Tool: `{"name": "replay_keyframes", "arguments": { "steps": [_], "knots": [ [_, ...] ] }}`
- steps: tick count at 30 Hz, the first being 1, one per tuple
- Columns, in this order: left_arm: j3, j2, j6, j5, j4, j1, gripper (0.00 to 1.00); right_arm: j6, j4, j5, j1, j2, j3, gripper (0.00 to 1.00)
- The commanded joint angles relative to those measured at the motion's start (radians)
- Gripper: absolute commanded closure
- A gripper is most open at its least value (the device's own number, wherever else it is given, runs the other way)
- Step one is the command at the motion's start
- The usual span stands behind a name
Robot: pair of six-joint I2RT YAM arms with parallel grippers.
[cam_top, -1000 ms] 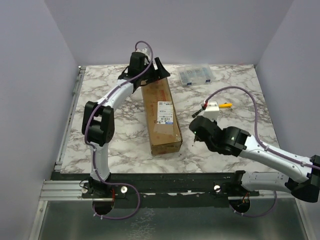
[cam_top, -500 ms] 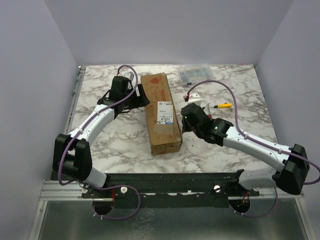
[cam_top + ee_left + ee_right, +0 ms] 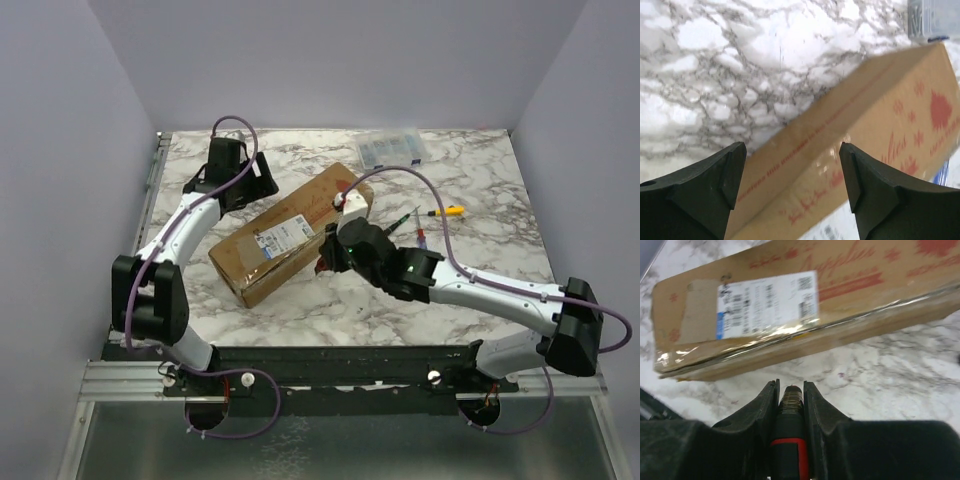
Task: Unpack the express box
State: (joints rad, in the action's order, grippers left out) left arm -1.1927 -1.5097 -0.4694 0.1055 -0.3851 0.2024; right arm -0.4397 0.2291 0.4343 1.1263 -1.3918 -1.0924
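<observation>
At the upper left of the overhead view the left gripper [image 3: 235,185] hangs over the marble table [image 3: 480,180] with its jaws spread wide and nothing between them; its own camera shows the express box just ahead of the fingers, not touched. The express box [image 3: 290,235] lies flat and slantwise across the middle of the table, label up. In the right wrist view the glossy tape along its seam looks slit, so by my judgement the carton is cut open there but nothing has been taken out. Just right of centre, the right gripper [image 3: 790,390] is clamped on a dark tool with a red band [image 3: 790,447], its tip aimed at the box's long side but short of it. Folding back the flaps and lifting out the contents both appear left to do. Farther right lie a yellow-handled screwdriver [image 3: 447,211] and, at the upper right, a clear organiser case [image 3: 392,148].
</observation>
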Motion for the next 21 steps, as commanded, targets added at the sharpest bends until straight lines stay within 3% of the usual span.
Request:
{"name": "replay_keyframes", "arguments": {
  "steps": [1,6,11,16,21],
  "knots": [
    [-0.150,-0.172,-0.047,0.048,0.001,-0.012,0.17,0.029,0.024,0.073,-0.137,0.102,0.035,1.00],
    [-0.256,-0.265,-0.092,0.130,0.022,0.022,0.22,0.117,0.056,0.065,-0.349,0.172,0.026,1.00],
    [-0.251,-0.103,0.053,0.062,0.003,0.123,0.22,0.191,0.070,-0.027,-0.569,0.144,-0.073,1.00],
    [-0.069,0.118,0.105,0.210,-0.013,0.183,0.22,0.169,0.023,-0.252,-0.738,0.016,-0.223,1.00],
    [0.172,0.315,0.055,0.313,-0.012,0.343,0.26,0.164,-0.069,-0.406,-0.754,-0.180,-0.406,1.00]
  ]
}}
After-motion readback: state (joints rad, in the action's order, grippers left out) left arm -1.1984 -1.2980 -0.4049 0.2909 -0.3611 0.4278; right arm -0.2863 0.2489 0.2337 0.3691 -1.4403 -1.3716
